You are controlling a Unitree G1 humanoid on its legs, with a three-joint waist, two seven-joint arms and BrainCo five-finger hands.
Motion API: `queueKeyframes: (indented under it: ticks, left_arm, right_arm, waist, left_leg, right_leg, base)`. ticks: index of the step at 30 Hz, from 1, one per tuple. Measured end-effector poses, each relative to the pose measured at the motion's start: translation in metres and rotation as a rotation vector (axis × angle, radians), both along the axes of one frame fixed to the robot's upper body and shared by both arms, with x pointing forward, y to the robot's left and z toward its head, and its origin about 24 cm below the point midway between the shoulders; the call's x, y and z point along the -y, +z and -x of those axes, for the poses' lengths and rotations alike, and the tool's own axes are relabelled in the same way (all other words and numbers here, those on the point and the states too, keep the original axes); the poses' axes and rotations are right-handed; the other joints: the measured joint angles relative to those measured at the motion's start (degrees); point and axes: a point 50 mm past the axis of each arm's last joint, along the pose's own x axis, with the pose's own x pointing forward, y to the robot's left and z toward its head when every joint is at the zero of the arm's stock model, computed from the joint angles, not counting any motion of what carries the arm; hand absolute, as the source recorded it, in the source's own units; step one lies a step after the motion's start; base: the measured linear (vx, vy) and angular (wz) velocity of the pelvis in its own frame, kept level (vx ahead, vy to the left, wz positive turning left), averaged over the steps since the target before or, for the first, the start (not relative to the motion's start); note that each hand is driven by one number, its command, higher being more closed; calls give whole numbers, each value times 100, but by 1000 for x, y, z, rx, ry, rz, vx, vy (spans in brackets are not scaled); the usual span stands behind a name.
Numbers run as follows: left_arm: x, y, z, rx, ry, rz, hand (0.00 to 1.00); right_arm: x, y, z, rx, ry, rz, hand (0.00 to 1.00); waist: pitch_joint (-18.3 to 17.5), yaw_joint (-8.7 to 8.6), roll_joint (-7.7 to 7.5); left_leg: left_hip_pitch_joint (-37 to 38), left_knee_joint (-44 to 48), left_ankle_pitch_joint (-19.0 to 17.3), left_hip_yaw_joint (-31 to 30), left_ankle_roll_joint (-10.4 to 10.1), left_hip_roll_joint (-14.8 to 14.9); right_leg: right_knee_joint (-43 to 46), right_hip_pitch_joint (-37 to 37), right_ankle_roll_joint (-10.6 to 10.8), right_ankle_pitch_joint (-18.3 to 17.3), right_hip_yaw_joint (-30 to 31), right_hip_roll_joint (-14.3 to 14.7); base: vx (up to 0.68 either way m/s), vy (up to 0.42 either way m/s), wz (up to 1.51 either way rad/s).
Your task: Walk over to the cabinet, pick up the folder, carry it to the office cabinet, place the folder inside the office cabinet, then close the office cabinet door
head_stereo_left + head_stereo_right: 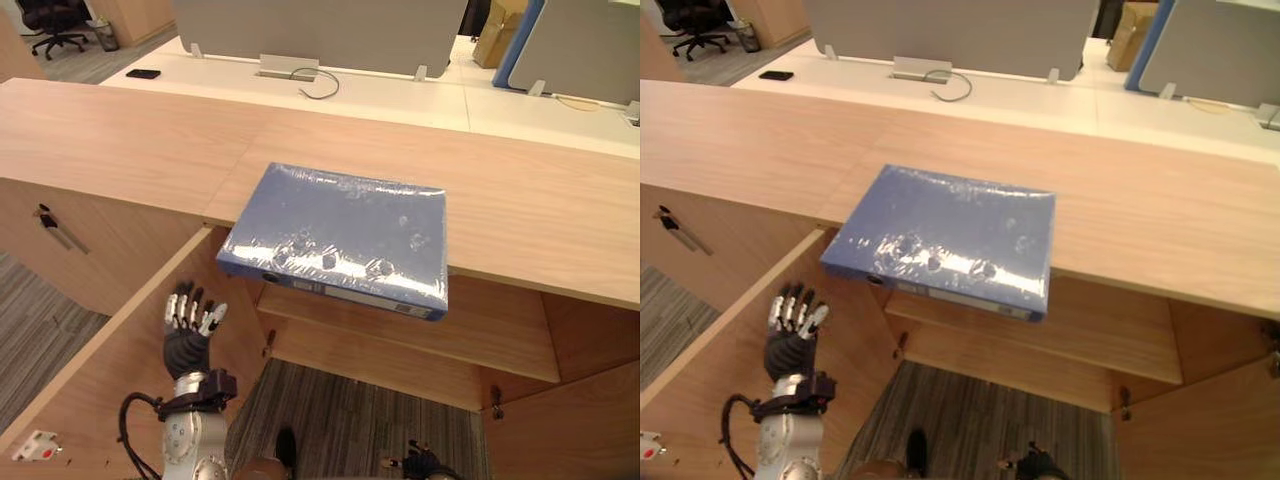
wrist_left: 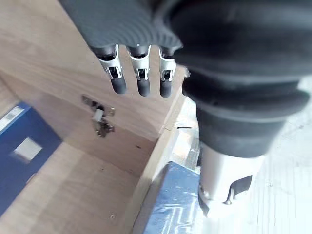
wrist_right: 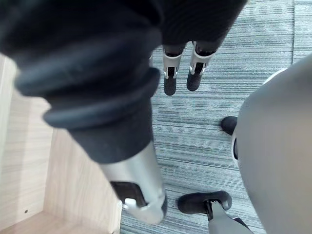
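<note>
A blue folder [image 1: 340, 235] wrapped in clear plastic lies flat on the wooden cabinet top [image 1: 120, 140], its near edge jutting out over the open cabinet below. My left hand [image 1: 188, 335] is raised below and left of the folder, apart from it, beside the open left door [image 1: 100, 380]. It is open, with fingers [image 2: 139, 80] straight and nothing in them. The folder's wrapped corner [image 2: 170, 204] shows past that hand in the left wrist view. My right hand [image 3: 170, 80] hangs low over the grey carpet [image 3: 204, 131], open and holding nothing.
Inside the open cabinet a wooden shelf [image 1: 420, 340] runs under the folder, and a second door [image 1: 570, 420] stands open at the right. Behind the cabinet are white desks with grey partitions [image 1: 330, 30], a black phone [image 1: 143, 73], a cable [image 1: 320, 85] and a cardboard box [image 1: 500, 30].
</note>
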Motion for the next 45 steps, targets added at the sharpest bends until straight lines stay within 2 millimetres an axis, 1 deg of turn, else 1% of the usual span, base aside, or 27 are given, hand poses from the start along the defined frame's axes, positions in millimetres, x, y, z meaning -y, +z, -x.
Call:
queueKeyframes:
  ticks: [3, 10, 13, 14, 15, 17, 18, 21, 22, 24, 27, 29, 32, 35, 38, 40, 45]
  left_arm:
    - [-1, 14, 1, 39, 55, -80, 0]
    - [-7, 28, 4, 79, 141, -118, 0]
    - [-9, 38, 7, 97, 206, -209, 0]
    - [-9, 43, 8, 103, 240, -276, 0]
    - [-7, 47, 9, 104, 270, -365, 0]
    - [-3, 56, 10, 128, 301, -483, 0]
    - [3, 62, 10, 157, 310, -568, 0]
    - [17, 77, 8, 250, 274, -699, 0]
    - [26, 83, 6, 304, 249, -765, 0]
    - [35, 88, 5, 357, 217, -816, 0]
    - [44, 94, 3, 418, 206, -905, 0]
    - [47, 96, 2, 442, 212, -947, 0]
    - [54, 98, 2, 481, 198, -989, 0]
    - [64, 101, 0, 537, 158, -1042, 0]
    - [69, 98, -5, 561, 134, -1106, 0]
    - [72, 96, -10, 579, 113, -1181, 0]
    - [74, 99, -12, 633, 106, -1261, 0]
  right_arm:
    - [0, -1, 2, -8, -4, 11, 0]
    - [-1, -2, 6, -36, 2, 18, 0]
    - [-2, -3, 8, -47, 2, 18, 0]
    - [-2, -4, 10, -55, 4, 17, 0]
    - [-2, -4, 12, -59, 7, 19, 0]
    - [-3, -5, 13, -63, 32, 26, 0]
    - [-3, -5, 13, -63, 40, 30, 0]
    - [-4, -5, 13, -65, 72, 45, 0]
    - [-3, -4, 12, -64, 86, 52, 0]
    - [-4, -4, 10, -61, 117, 57, 0]
    - [-4, -3, 6, -54, 139, 64, 0]
    - [-3, -4, 7, -61, 143, 66, 0]
    - [-5, -4, 4, -63, 199, 75, 0]
    - [-5, -3, 4, -61, 199, 76, 0]
    - [-3, -3, 3, -55, 202, 80, 0]
    - [0, -3, 3, -50, 204, 83, 0]
    - [2, -3, 7, -63, 205, 84, 0]
  waist:
    - [-72, 17, -6]
    - [-168, 130, -7]
    - [-206, 174, -4]
    - [-238, 192, -4]
    - [-257, 200, -2]
    - [-278, 196, 0]
    - [-287, 202, 5]
    - [-301, 184, 31]
    - [-305, 170, 34]
    - [-309, 115, 35]
    - [-328, 47, 14]
    - [-334, 46, 18]
    - [-342, 24, 24]
    - [-377, 3, 73]
    - [-431, -21, 144]
    - [-474, -57, 201]
    - [-565, -95, 200]
  left_leg:
    - [-47, -57, 44, -113, 6, -36]
    - [-109, -54, 66, -276, -4, -68]
    - [-107, -45, 71, -318, -11, -67]
    - [-107, -45, 72, -323, -12, -65]
    - [-106, -44, 72, -327, -13, -63]
    - [-107, -44, 75, -333, -18, -58]
    - [-108, -46, 75, -342, -21, -57]
    - [-110, -60, 77, -351, -25, -55]
    - [-115, -67, 80, -354, -29, -55]
    - [-138, -67, 85, -353, -32, -54]
    - [-197, -63, 94, -352, -28, -54]
    - [-199, -61, 94, -350, -27, -60]
    - [-198, -53, 94, -351, -27, -47]
    - [-186, -51, 94, -342, -28, -13]
    - [-148, -52, 93, -294, -30, 18]
    - [-102, -64, 96, -254, -34, 40]
    - [-94, -68, 106, -235, -47, 56]
  right_leg:
    - [-25, 0, 1, 1, -86, 13]
    - [-150, 59, 0, 5, -109, 65]
    - [-184, 100, 0, 5, -109, 87]
    - [-190, 103, -1, 5, -109, 93]
    - [-190, 105, -1, 4, -109, 96]
    - [-191, 105, -3, 3, -108, 102]
    - [-191, 104, -5, 1, -107, 105]
    - [-201, 90, -10, -6, -101, 107]
    - [-203, 77, -34, -21, -97, 107]
    - [-201, 41, -34, -21, -81, 106]
    - [-214, -15, -9, -4, -73, 112]
    - [-226, -13, -9, -3, -65, 115]
    - [-236, -10, -12, 1, -33, 148]
    - [-237, -11, -13, 1, 10, 148]
    - [-222, -10, -15, -1, 70, 157]
    - [-212, -6, -18, -3, 135, 162]
    - [-212, -19, -18, -3, 180, 169]
  base:
    - [17, -5, 17]
    - [32, -17, 13]
    - [12, -24, 6]
    - [0, 0, 0]
    - [0, 0, 0]
    - [0, 0, 0]
    - [0, 0, 0]
    - [0, 0, 0]
    - [0, 0, 0]
    - [0, 0, 0]
    - [0, 0, 0]
    - [38, -21, -2]
    - [37, -41, -4]
    - [12, -25, -6]
    - [-5, -14, -10]
    - [-20, -7, -12]
    - [-11, -2, -4]
